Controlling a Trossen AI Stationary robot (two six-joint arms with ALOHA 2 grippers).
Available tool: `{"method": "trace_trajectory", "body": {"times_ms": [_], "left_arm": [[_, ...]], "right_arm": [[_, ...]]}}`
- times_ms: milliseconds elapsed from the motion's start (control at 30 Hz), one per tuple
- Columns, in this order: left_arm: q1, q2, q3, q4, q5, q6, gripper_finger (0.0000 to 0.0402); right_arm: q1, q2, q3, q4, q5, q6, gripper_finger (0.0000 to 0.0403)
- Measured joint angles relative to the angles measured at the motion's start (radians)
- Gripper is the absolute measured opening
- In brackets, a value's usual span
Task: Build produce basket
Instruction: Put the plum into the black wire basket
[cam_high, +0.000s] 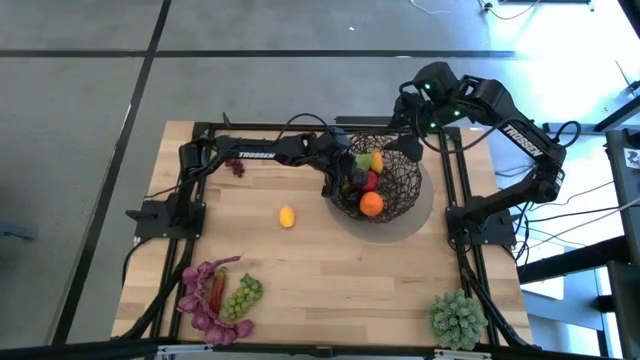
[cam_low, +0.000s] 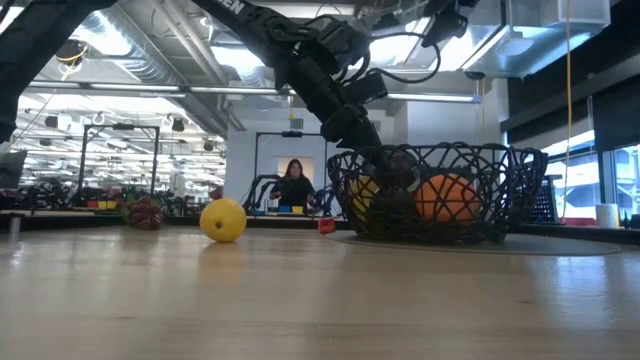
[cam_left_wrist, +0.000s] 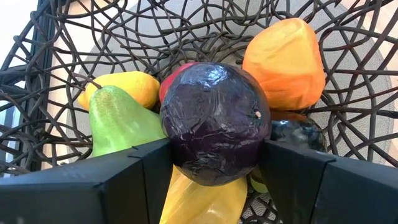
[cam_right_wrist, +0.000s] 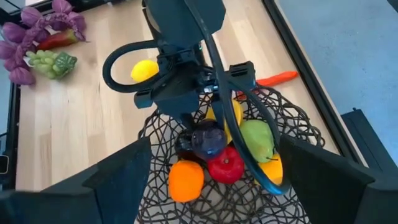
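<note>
The left gripper (cam_left_wrist: 214, 165) reaches into the basket (cam_high: 405, 185) at 1 o'clock on the table, its fingers clamped around a dark purple round fruit (cam_left_wrist: 216, 121); the right gripper (cam_high: 412, 143) hovers wide open at the basket's 12 o'clock rim, and 1 lemon (cam_high: 287, 217) lies mid-table

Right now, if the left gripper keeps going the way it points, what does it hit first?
Probably the fruit pile: the left gripper, jaws around a dark purple ball, points down into the basket. Below lie a yellow fruit and a red apple; depth is unclear.
</note>
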Motion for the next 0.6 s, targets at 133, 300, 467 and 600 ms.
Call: {"method": "trace_trajectory", "body": {"times_ms": [133,300,467,600], "left_arm": [[0.000,0.000,0.000,0.000,0.000,0.000,0.0197],[0.000,0.000,0.000,0.000,0.000,0.000,0.0197],[0.000,0.000,0.000,0.000,0.000,0.002,0.0197],[0.000,0.000,0.000,0.000,0.000,0.001,0.0197]], "right_arm": [[0.000,0.000,0.000,0.000,0.002,-0.007,0.0344],[0.000,0.000,0.000,-0.006,-0.005,0.013,0.0344],[0.000,0.000,0.000,0.004,0.002,0.060,0.0344],[0.000,0.000,0.000,0.004,0.002,0.059,0.0344]]}}
